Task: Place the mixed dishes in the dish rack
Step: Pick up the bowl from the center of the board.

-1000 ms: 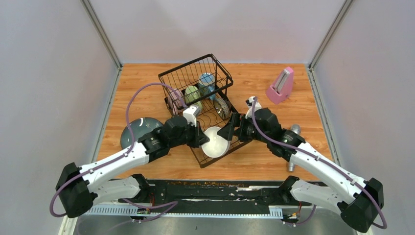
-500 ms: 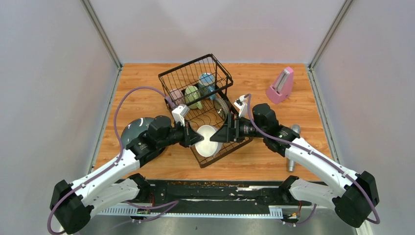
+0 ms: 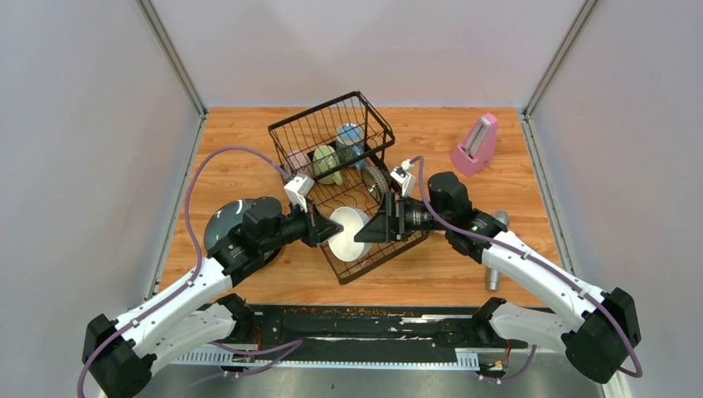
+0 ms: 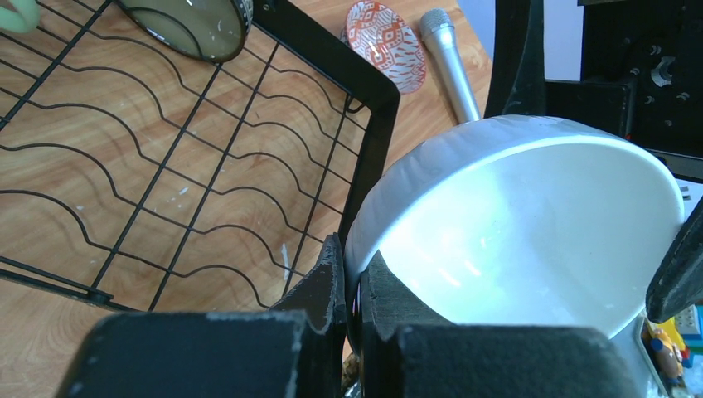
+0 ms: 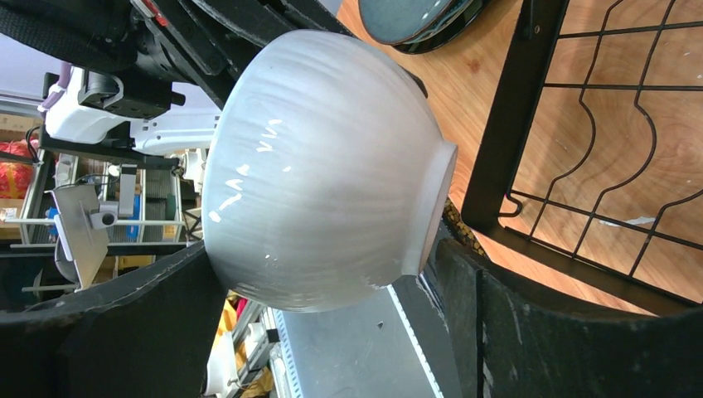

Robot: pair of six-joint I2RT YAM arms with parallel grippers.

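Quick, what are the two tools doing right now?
Left tool: shut on the white bowl rim.
Right tool: open, straddling the same bowl.

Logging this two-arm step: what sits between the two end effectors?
The white bowl. The left end effector pinches its rim and the right end effector stands open around it, as the top view shows.

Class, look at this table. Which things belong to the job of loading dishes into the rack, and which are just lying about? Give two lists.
Part of the job: rack, white bowl, dark bowl, patterned bowl, pink mug, green mug, blue mug, plates.

Lying about: metronome, microphone.
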